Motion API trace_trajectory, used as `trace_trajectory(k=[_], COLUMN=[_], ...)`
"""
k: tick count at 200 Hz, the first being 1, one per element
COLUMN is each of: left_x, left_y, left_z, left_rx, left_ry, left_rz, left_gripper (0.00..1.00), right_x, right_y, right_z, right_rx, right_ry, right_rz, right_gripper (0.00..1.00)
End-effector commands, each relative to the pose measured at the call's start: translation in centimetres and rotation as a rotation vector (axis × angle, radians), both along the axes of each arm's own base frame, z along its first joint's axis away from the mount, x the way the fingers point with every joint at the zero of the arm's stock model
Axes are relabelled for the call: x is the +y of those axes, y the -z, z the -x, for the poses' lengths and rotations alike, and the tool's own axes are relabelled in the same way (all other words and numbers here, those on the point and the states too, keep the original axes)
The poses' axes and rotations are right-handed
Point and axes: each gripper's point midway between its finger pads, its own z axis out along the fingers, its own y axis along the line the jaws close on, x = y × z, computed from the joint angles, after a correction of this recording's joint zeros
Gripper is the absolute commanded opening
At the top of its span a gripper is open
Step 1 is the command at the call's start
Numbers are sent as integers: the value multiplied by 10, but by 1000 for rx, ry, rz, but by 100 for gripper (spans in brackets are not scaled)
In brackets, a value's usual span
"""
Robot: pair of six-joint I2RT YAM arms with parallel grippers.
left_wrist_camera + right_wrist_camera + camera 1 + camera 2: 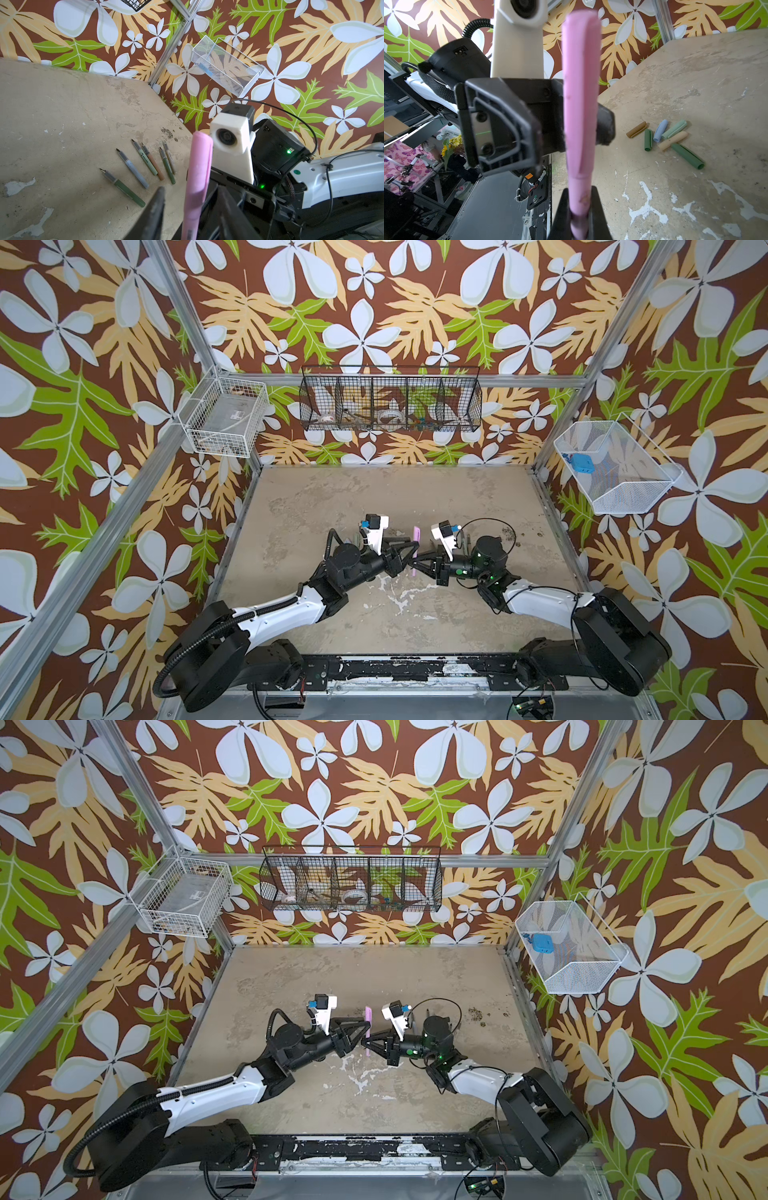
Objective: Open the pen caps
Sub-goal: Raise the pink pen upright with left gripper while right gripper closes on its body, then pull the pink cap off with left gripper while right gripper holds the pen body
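A pink pen (pixel 580 83) with its pink cap (pixel 200 158) on is held in the air between both arms, over the middle of the table (pixel 374 497). My right gripper (pixel 579 193) is shut on the pen's body below the cap. My left gripper (pixel 190 193) is open, its jaws standing either side of the capped end with gaps. In both top views the pen (pixel 417 533) (pixel 368 1013) shows between left gripper (pixel 415 548) and right gripper (pixel 412 562). Several loose pen caps, among them brown (pixel 636 129), light blue (pixel 660 131) and beige (pixel 672 140), lie together on the table.
Several uncapped pen bodies (pixel 133 169) lie side by side on the table near the right arm. A black wire basket (pixel 390 402) hangs on the back wall, a white wire basket (pixel 226 418) at the left and a white mesh basket (pixel 615 472) at the right.
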Motion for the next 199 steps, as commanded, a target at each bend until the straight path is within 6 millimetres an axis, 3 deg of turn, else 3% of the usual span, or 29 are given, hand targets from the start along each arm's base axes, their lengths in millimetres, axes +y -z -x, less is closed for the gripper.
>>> trace_trajectory(k=[1, 37, 74, 109, 140, 199], left_x=[10, 33, 57, 63, 58, 55], left_y=[-9, 2, -11, -12, -7, -11], left_z=[0, -4, 1, 7, 10, 17], left_rx=[-74, -84, -129, -143, -148, -171], left_ry=[-45, -141, -214, -218, -184, -148], left_rz=[-14, -111, -65, -35, -50, -50], left_gripper=[54, 61, 72, 77, 79, 77], right_x=[0, 11, 18, 32, 31, 39], right_y=[-4, -10, 8, 16, 29, 34], right_z=[-7, -25, -40, -14, -9, 12], right_rx=[-48, -104, -116, -116, -121, -178], right_ry=[30, 82, 82, -139, -153, -203], right_rz=[25, 118, 210, 179, 192, 221], right_gripper=[1, 0, 0, 0, 0, 0])
